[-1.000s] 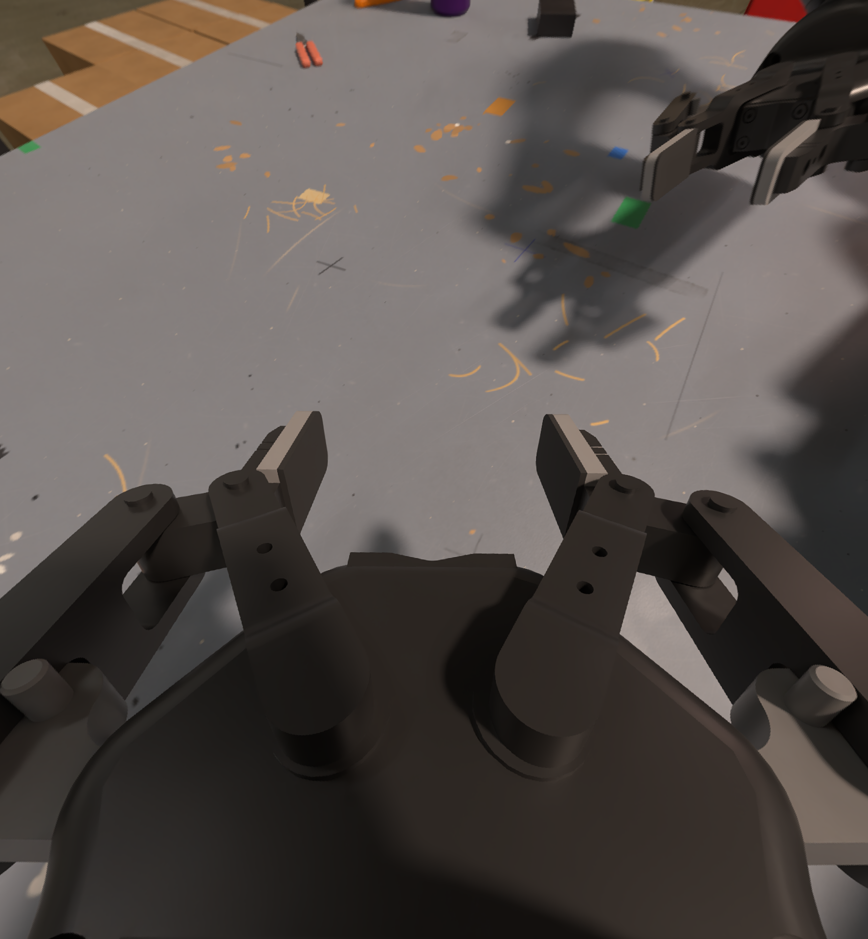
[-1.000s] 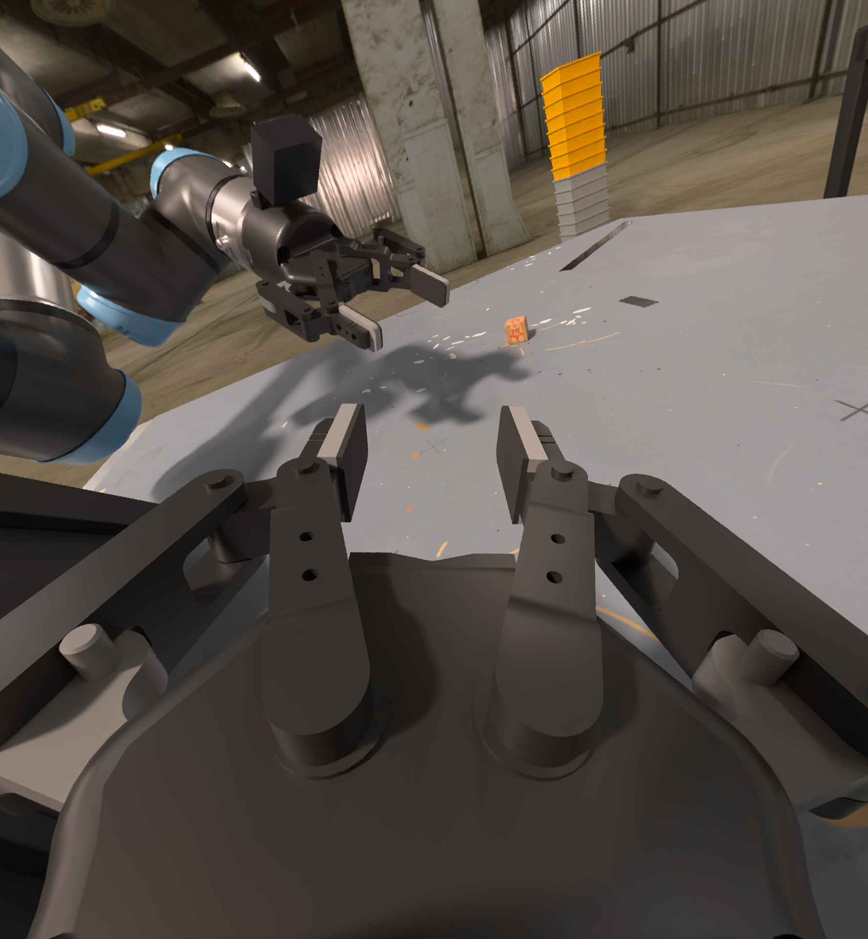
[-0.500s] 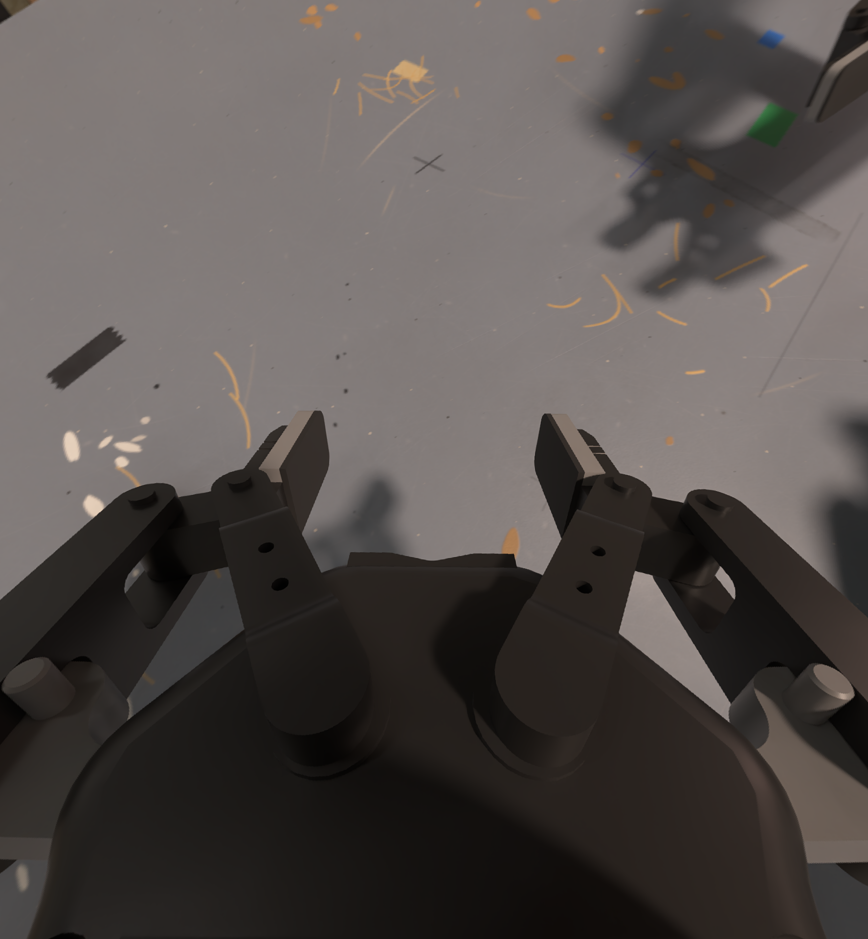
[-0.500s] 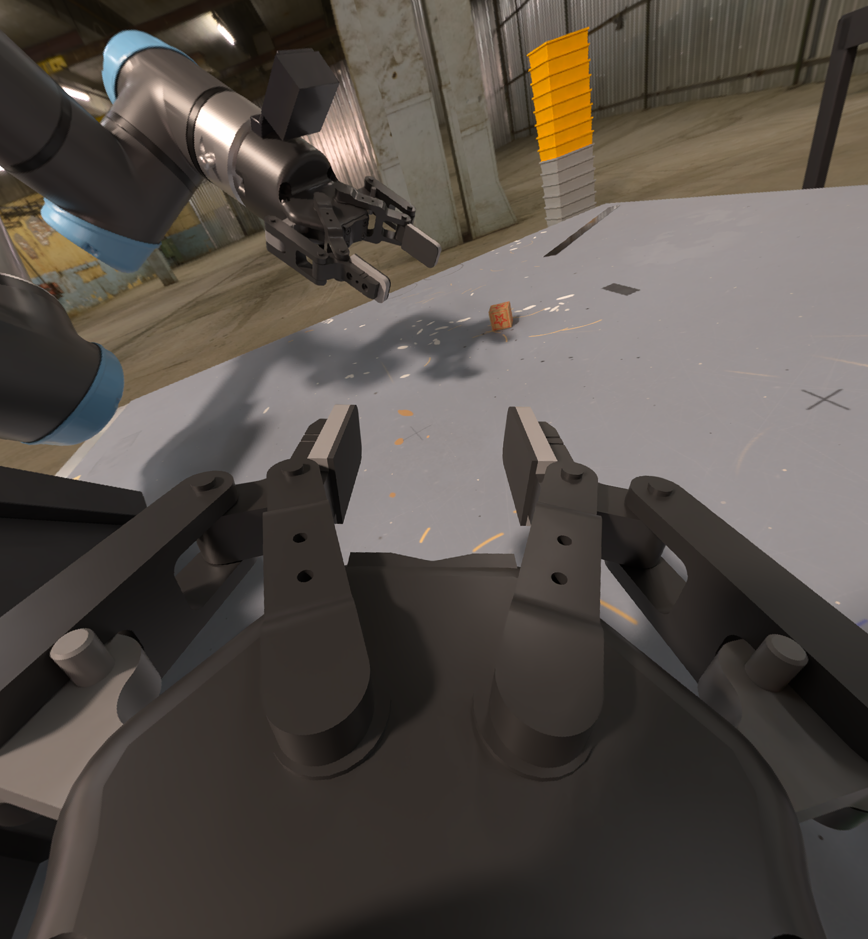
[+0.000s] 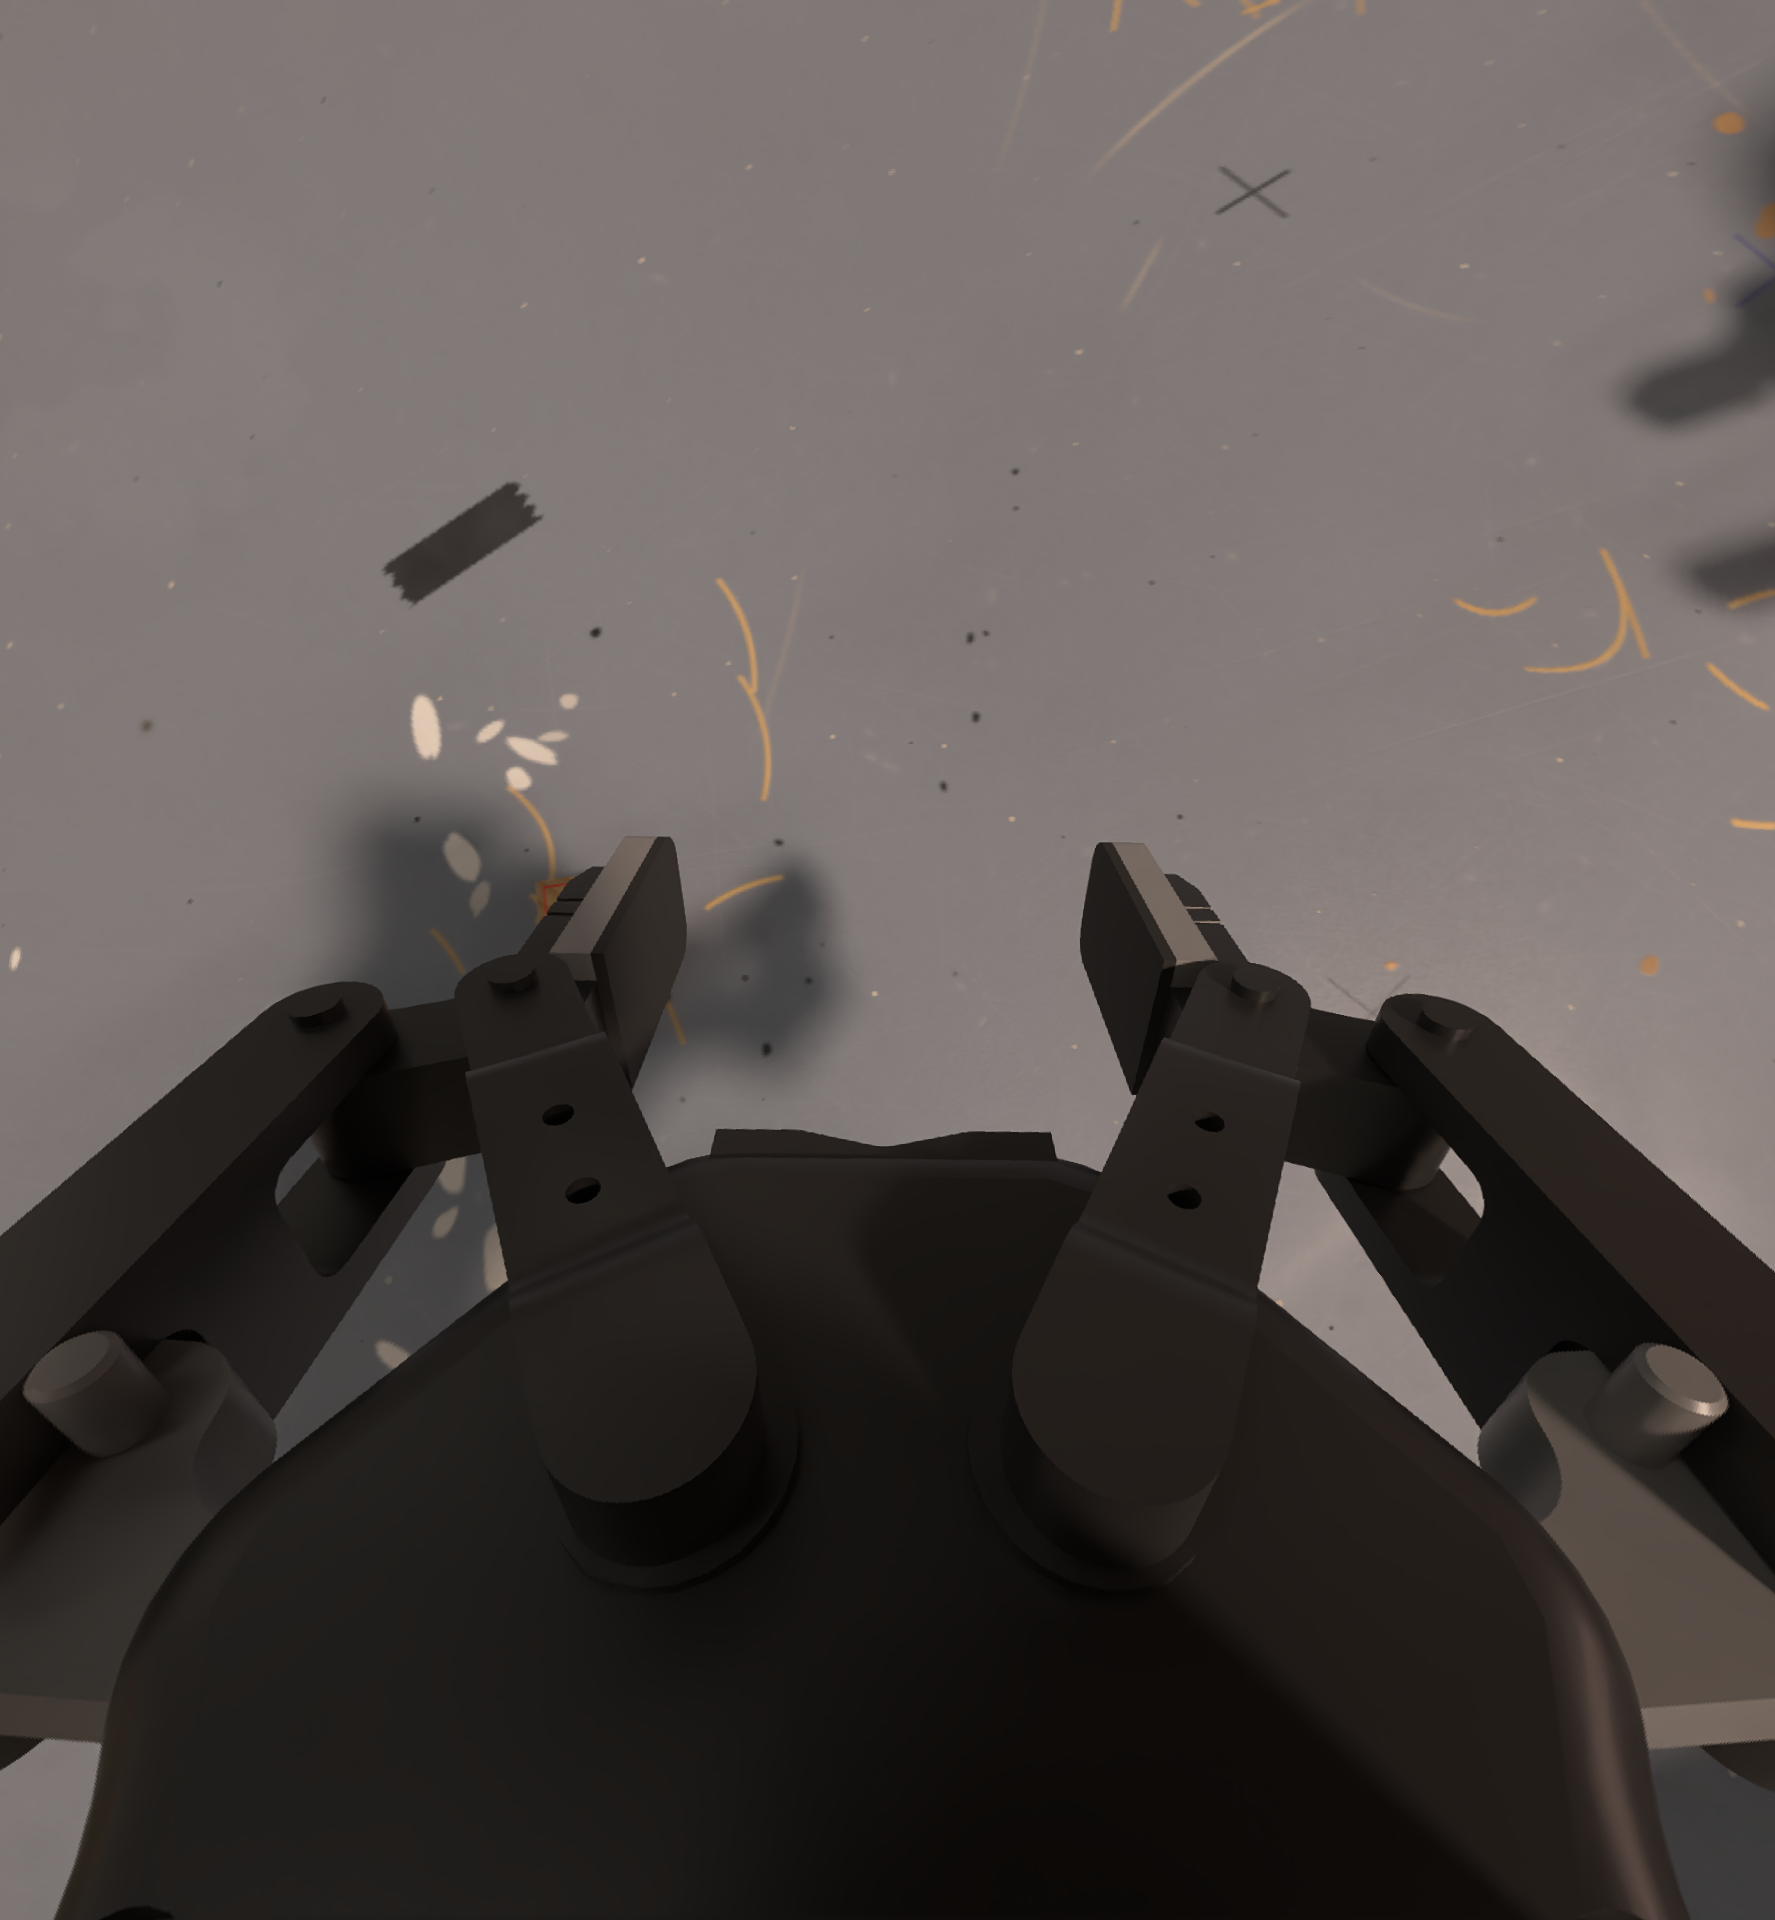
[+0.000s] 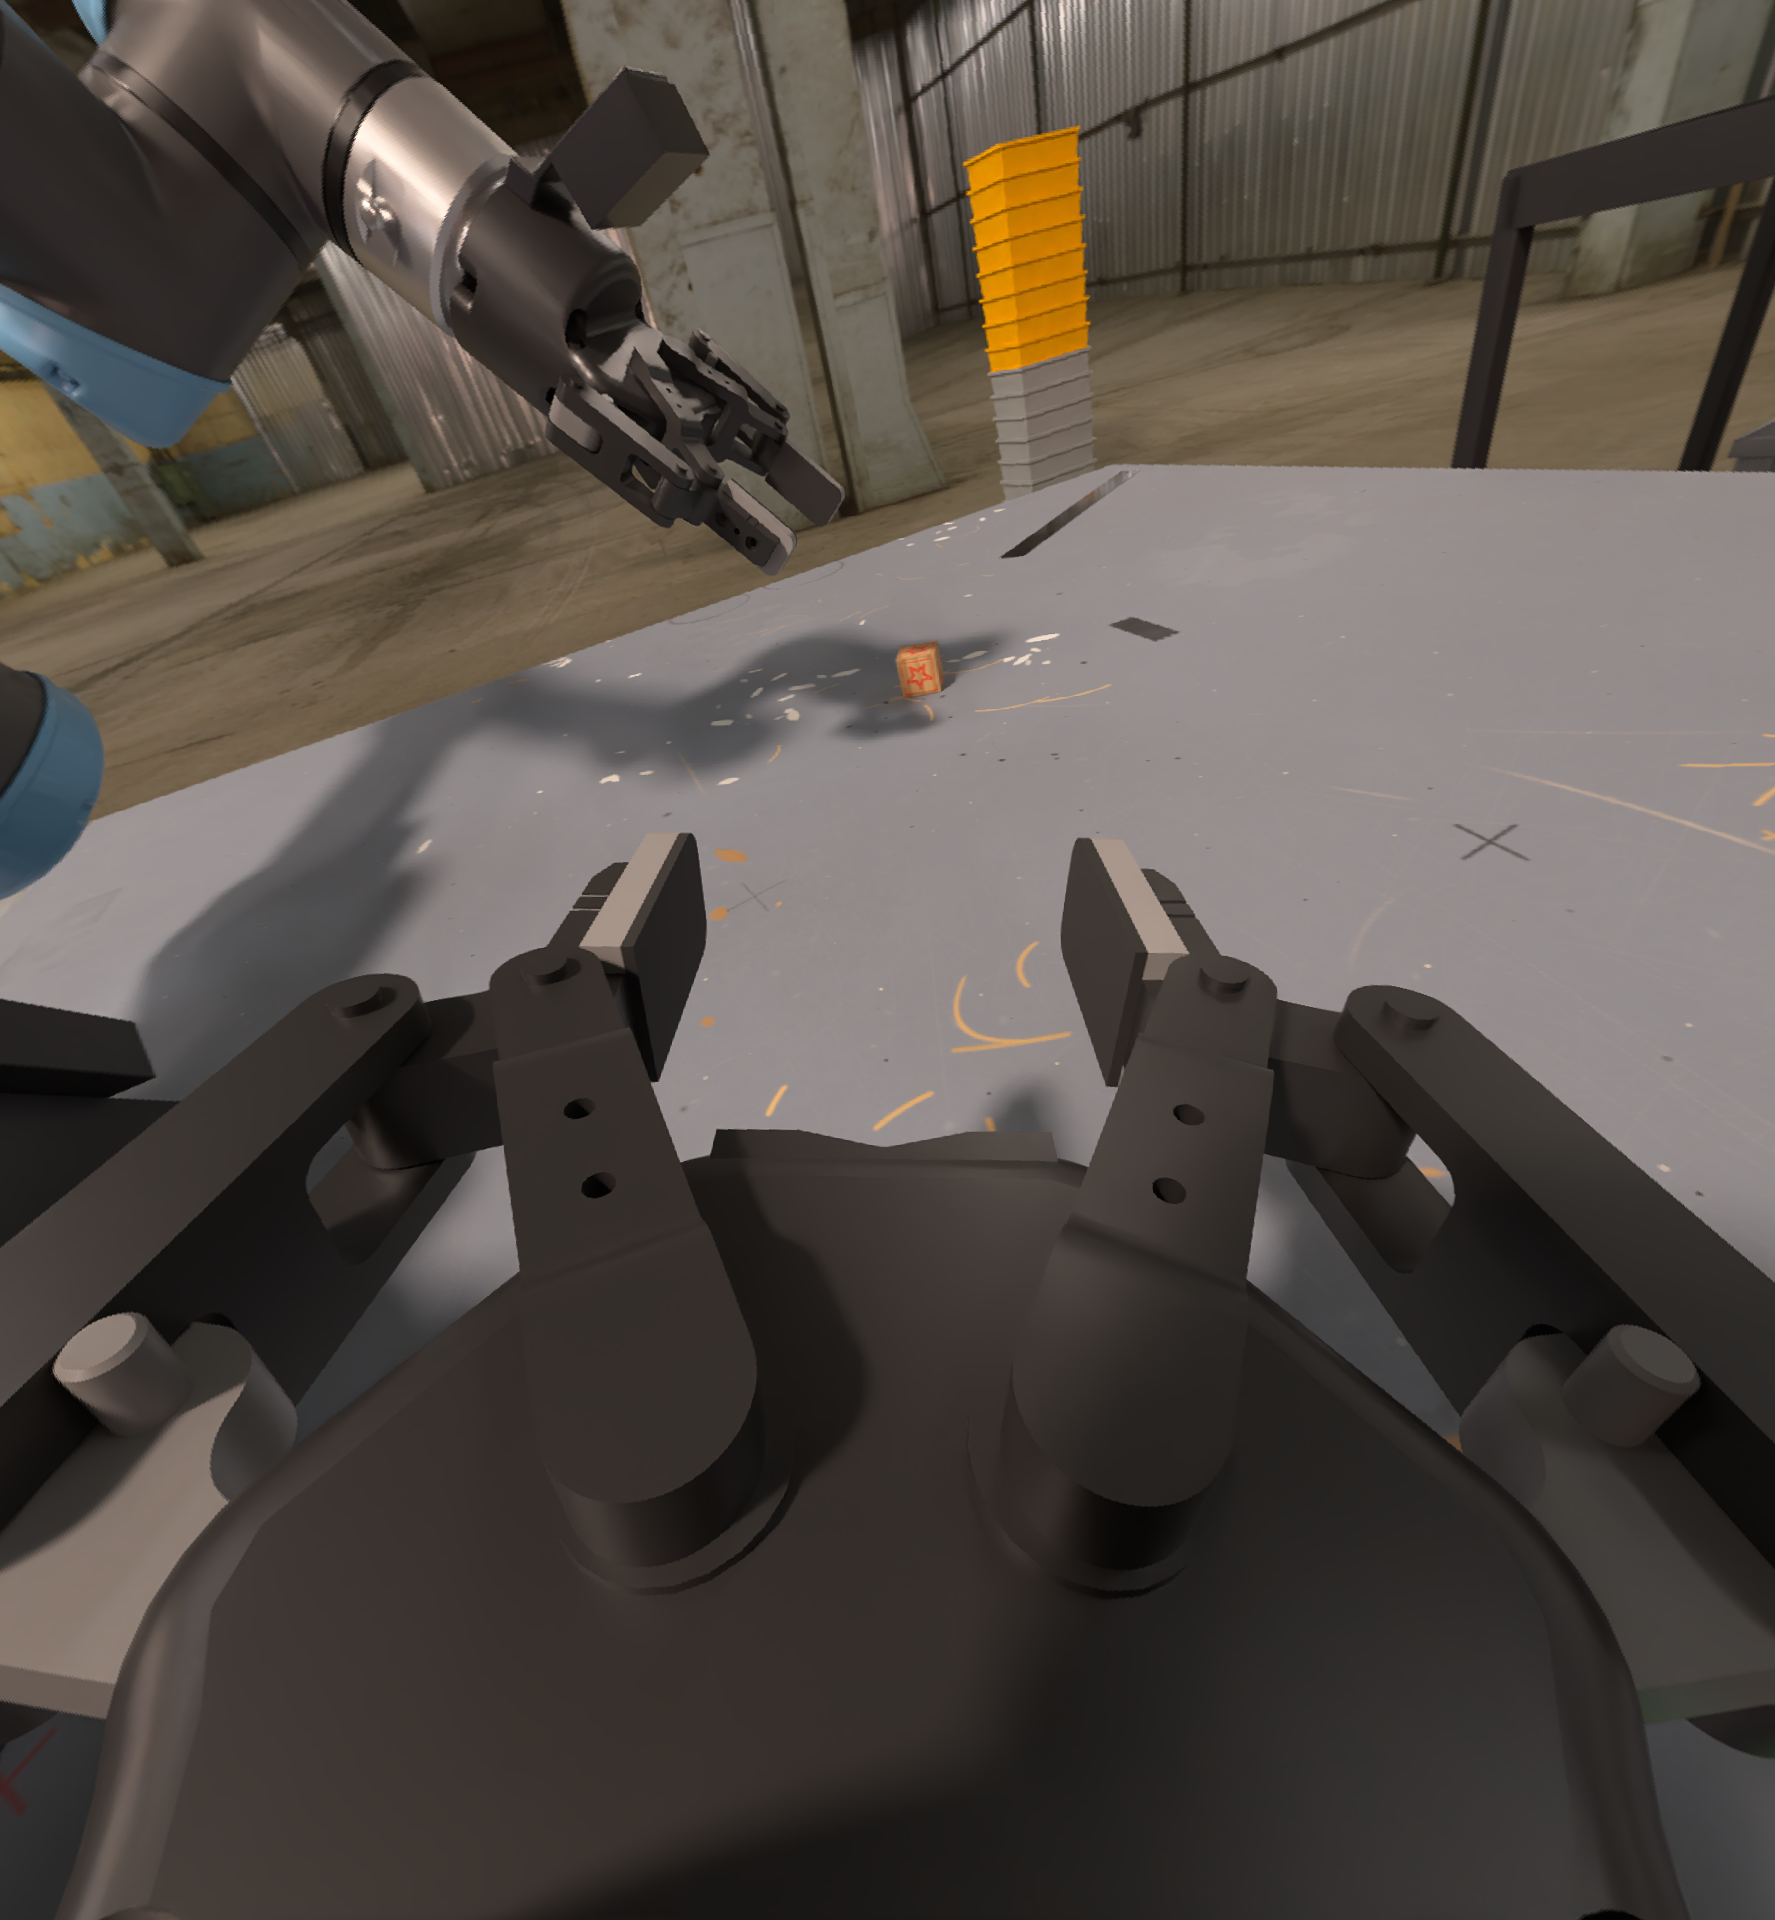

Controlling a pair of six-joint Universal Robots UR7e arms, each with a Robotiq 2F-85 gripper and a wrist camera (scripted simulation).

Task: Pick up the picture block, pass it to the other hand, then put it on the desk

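Two dark two-finger grippers, both w/ jaws spread wide and nothing between them. Going left to right in the right wrist view: our left arm, grey w/ blue joint rings (image 6: 135,208), reaches in from the upper left, and its left gripper (image 6: 789,514) hangs in the air above the grey scuffed desk (image 6: 1382,644), angled down toward it. Its shadow falls across the desk below. Just right of that shadow's end sits the small orange-tan picture block (image 6: 919,670), resting on the desk, well apart from both grippers, red star-like print on the face toward us. Right of the block: a small dark tape strip (image 6: 1143,628) and, nearer, a pencilled X mark (image 6: 1491,842). Behind the desk edge stands a stack of yellow bins on grey ones (image 6: 1034,312). Our right gripper (image 6: 883,935) fills the foreground, above the desk, not touching it.

In the left wrist view, the left gripper (image 5: 883,935) looks down at bare desk (image 5: 239,312); only a sliver of orange-red shows by its left finger (image 5: 628,914), prob. the block but we can't tell.
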